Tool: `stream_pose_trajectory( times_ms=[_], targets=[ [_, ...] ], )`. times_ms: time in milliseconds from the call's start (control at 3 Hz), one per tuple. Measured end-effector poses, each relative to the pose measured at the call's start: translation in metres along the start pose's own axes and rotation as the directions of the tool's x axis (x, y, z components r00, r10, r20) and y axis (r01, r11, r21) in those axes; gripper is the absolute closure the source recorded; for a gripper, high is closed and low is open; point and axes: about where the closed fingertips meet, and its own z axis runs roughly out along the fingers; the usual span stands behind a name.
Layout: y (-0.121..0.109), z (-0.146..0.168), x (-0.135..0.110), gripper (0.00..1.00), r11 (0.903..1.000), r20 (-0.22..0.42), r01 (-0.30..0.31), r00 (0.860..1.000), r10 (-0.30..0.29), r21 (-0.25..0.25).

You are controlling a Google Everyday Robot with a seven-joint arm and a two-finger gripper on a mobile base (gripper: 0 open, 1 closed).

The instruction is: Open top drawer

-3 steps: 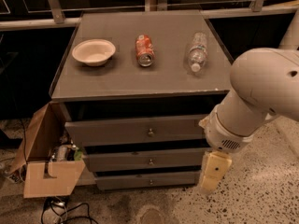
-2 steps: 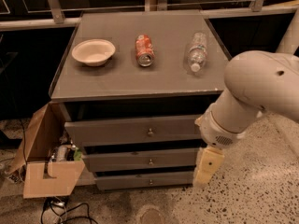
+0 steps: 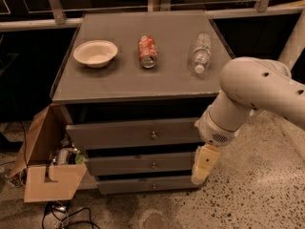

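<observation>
While the gripper hangs at the cabinet's right edge, open or closed I cannot tell, it is level with the middle drawer. It could snag that one, since the top drawer lies up-left, its knob well apart.

The cream tool hangs beside the right end of the narrower grey middle drawer, below the wide grey wooden top drawer, well apart from its small round brass knob.
</observation>
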Motion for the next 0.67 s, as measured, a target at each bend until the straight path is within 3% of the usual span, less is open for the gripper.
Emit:
stream_pose_trajectory(
  times_ms=[333,667],
  targets=[
    [-0.001,0.006,-0.006,0.0,0.9999,0.026,-0.016,1.0,0.016,0.002],
    [-0.02,0.015,-0.023,0.0,0.9994,0.071,-0.032,0.997,0.03,0.014]
  ],
)
